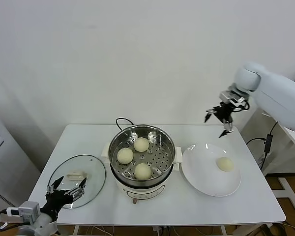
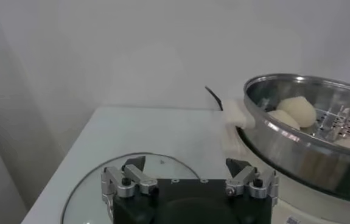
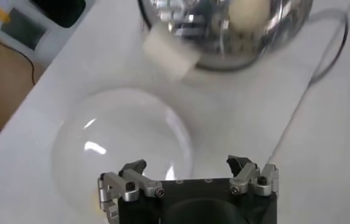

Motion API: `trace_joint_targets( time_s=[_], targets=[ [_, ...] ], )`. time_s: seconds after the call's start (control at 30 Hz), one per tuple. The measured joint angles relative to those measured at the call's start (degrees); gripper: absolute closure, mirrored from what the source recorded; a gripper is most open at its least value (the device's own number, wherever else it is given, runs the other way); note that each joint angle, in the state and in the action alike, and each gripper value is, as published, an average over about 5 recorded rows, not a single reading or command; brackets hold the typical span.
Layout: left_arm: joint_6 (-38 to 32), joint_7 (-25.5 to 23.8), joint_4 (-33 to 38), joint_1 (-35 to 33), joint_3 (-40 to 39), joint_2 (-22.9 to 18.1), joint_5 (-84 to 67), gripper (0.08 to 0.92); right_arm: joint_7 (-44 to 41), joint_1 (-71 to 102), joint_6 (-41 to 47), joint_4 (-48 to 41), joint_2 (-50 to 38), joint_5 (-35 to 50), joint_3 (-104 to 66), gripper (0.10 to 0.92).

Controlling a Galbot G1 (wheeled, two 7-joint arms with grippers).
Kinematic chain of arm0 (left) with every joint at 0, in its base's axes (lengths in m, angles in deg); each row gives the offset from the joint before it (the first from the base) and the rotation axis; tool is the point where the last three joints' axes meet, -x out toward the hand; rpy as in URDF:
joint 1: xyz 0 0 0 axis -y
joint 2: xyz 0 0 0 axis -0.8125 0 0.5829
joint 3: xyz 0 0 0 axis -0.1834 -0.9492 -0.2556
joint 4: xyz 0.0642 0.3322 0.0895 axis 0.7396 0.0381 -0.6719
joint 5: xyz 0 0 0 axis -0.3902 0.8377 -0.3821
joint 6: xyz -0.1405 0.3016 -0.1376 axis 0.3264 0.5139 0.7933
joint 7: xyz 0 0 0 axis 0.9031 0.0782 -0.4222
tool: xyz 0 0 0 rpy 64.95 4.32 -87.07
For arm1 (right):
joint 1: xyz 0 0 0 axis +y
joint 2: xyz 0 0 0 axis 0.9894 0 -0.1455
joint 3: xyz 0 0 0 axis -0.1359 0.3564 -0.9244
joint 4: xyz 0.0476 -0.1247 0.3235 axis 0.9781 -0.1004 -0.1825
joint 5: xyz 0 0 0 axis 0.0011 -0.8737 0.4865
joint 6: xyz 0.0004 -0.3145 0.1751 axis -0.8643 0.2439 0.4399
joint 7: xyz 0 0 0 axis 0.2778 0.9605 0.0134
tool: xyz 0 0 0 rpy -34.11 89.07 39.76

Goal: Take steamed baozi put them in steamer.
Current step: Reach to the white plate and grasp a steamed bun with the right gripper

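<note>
Now 3 baozi sit in steamer; last baozi on plate, R side of desk. Right hand empty, fingers wide, raised above plate's far edge; bun lies below, nearer robot. Left hand wide, idle over lid, far off.

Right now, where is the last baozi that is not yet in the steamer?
In the head view, the baozi lies alone on the white plate, right of the steamer.
</note>
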Motion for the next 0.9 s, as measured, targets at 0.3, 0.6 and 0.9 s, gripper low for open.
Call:
trace_joint_targets(
  time_s=[0.3, 0.6, 0.9],
  targets=[
    [0.11, 0.16, 0.14, 0.05, -0.06, 0.0, 0.04, 0.177, 0.63, 8.13, -1.38, -5.28, -0.65, -6.05, -7.22, 0.203],
    [0.12, 0.16, 0.16, 0.08, -0.39, 0.14, 0.28, 0.177, 3.02, 15.68, -3.32, -9.5, 0.04, -13.1, -14.93, 0.203],
    [0.21, 0.15, 0.18, 0.4, -0.69, 0.4, 0.51, 0.177, 6.35, 21.65, -4.14, -12.24, 1.36, -17.93, -20.71, 0.203]
  ],
)
